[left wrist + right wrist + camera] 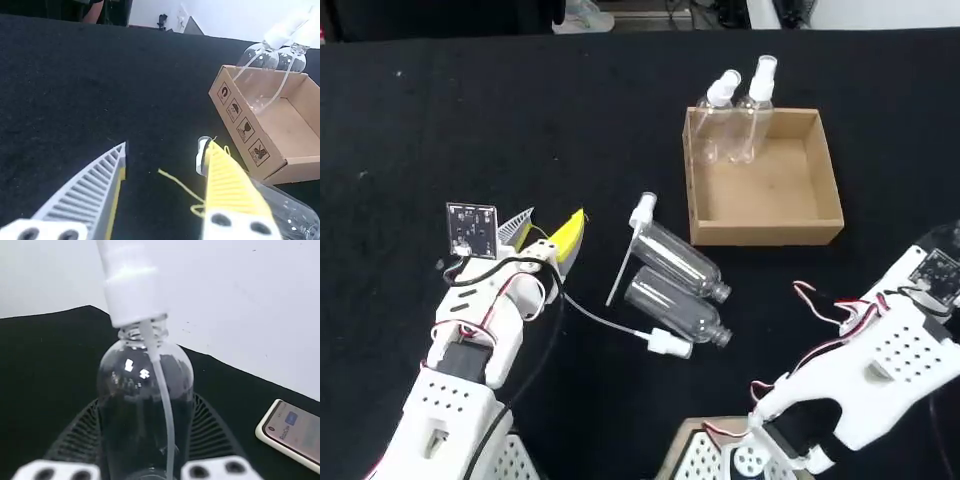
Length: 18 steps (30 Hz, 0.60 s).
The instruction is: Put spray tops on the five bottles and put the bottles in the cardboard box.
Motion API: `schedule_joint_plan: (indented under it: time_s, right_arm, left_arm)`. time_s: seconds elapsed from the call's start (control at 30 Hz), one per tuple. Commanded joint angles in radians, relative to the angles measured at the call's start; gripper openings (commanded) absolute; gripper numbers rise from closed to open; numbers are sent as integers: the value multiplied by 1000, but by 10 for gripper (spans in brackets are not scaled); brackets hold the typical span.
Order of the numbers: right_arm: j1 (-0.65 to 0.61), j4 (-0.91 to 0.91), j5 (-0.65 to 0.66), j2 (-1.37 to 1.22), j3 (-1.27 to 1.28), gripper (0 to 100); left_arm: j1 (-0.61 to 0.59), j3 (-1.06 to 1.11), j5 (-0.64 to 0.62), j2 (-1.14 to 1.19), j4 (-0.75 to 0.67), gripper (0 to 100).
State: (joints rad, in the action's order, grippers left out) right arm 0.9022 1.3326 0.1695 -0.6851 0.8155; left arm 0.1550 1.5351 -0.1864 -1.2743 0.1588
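The right hand point(145, 401) is clamped on an upright clear bottle point(145, 372), one finger on each side of its body. A white spray top point(131, 290) sits on the bottle's neck with threads showing just below it, and its tube hangs down inside. A phone point(290, 432) lies on the black worktop point(45, 350) beside that hand.

The left hand point(552, 218) has its grey and yellow fingers spread apart and grips nothing. Near it lies a loose spray top point(642, 212), its tube slanting across the worktop. Just beside that, two uncapped bottles point(678, 262) lie side by side, with a second loose spray top point(670, 345) at their near side. The cardboard box point(765, 232) stands beyond, and two capped bottles point(752, 125) lean against its far wall.
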Motion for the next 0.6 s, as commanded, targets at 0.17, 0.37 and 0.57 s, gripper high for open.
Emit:
schedule_joint_plan:
  time_s: [0.17,0.37,0.57]
  right_arm:
    - [14,20,-3,4,22,125]
    - [14,20,-3,4,25,170]
    - [-9,26,-3,12,65,204]
  left_arm:
    - [10,-16,11,-14,-23,245]
    - [10,-16,11,-14,-25,245]
    - [10,-16,11,-14,-25,245]
